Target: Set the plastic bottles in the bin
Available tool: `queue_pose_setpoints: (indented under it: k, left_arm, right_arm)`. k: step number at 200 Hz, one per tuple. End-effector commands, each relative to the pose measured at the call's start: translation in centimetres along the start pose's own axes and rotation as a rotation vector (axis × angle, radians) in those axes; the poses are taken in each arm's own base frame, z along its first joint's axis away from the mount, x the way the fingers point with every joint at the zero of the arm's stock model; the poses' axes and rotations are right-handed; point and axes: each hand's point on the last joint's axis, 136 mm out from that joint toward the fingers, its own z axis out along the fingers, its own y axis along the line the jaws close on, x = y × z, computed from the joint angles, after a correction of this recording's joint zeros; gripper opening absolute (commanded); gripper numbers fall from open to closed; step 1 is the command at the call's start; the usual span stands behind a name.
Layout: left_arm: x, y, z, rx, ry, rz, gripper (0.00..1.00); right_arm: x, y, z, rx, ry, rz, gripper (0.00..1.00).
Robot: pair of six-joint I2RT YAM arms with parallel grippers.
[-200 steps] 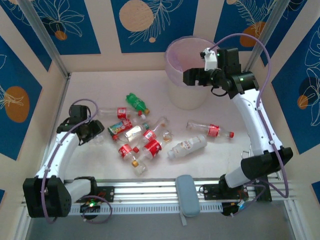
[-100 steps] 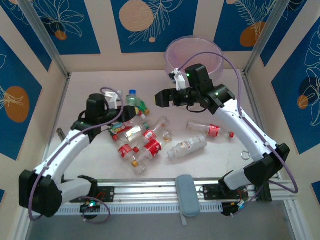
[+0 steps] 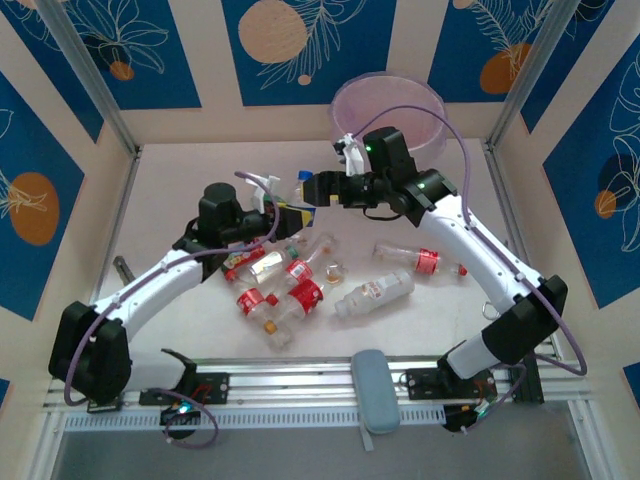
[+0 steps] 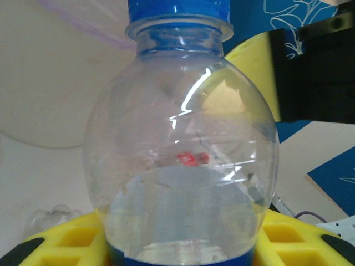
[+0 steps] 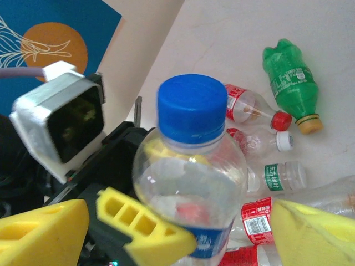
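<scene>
Bottle of clear plastic with a blue cap (image 5: pixel 191 177) hangs above the counter (image 3: pixel 180 170), on the near side of the round white pink-lined bin (image 3: pixel 437 100), clamped in the left hand (image 3: pixel 283 207); the right hand (image 3: pixel 316 189) gapes open around it.

Top view: I look steeply down from behind the rig over the whole table (image 3: pixel 180 170). Wrist views: two close-ups facing each other across one blue-capped bottle (image 4: pixel 183 138), which also appears overhead, mid-table.
</scene>
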Motion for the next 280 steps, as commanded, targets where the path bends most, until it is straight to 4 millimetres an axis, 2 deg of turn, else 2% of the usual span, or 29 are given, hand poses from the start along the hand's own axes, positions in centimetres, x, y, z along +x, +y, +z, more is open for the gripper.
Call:
queue_pose_setpoints:
  k: [1, 21, 57, 108, 131, 159, 174, 207, 239, 261, 280]
  left_arm:
    - [-1.7, -2.5, 0.5, 0.085, -0.039, 0.076, 0.44]
    - [-1.7, -2.5, 0.7, 0.083, -0.040, 0.078, 0.43]
    - [-2.2, -3.0, 1.0, 0.104, -0.061, 0.094, 0.40]
    - [-2.3, -2.5, 1.6, 0.101, -0.067, 0.090, 0.41]
    - [-2.4, -2.5, 1.6, 0.098, -0.070, 0.091, 0.52]
    - [-1.9, -2.3, 1.3, 0.079, -0.052, 0.098, 0.87]
    - [-1.2, -2.3, 0.6, 0.059, -0.040, 0.110, 1.00]
    - [0.4, -2.2, -1.5, -0.012, 0.013, 0.112, 1.00]
    - [1.9, -1.8, -3.7, -0.086, 0.045, 0.077, 1.00]
    - [3.4, 0.1, -5.1, -0.211, 0.080, 0.011, 1.00]
    - [4.7, 2.8, -6.7, -0.365, 0.115, -0.073, 1.00]
  right_arm:
    - [-0.1, -0.3, 1.0, -0.021, 0.009, 0.030, 0.86]
    - [0.0, 0.0, 2.0, -0.061, 0.027, 0.048, 0.85]
    - [0.4, -1.1, 3.2, -0.039, 0.043, 0.086, 0.80]
    - [0.7, -1.6, 3.6, -0.034, 0.053, 0.092, 0.66]
    - [0.8, -1.7, 3.5, -0.027, 0.050, 0.091, 0.63]
    - [0.3, -1.7, 3.1, -0.012, 0.029, 0.075, 0.61]
    - [-0.2, -1.6, 2.7, -0.002, 0.008, 0.055, 0.60]
    - [-2.1, -1.1, 1.1, 0.032, -0.044, -0.026, 0.59]
    - [-4.8, 0.5, -1.5, 0.048, -0.112, -0.155, 0.58]
    - [-6.7, 2.1, -3.6, 0.068, -0.161, -0.262, 0.58]
    - [-8.7, 2.2, -5.5, 0.122, -0.219, -0.322, 0.58]
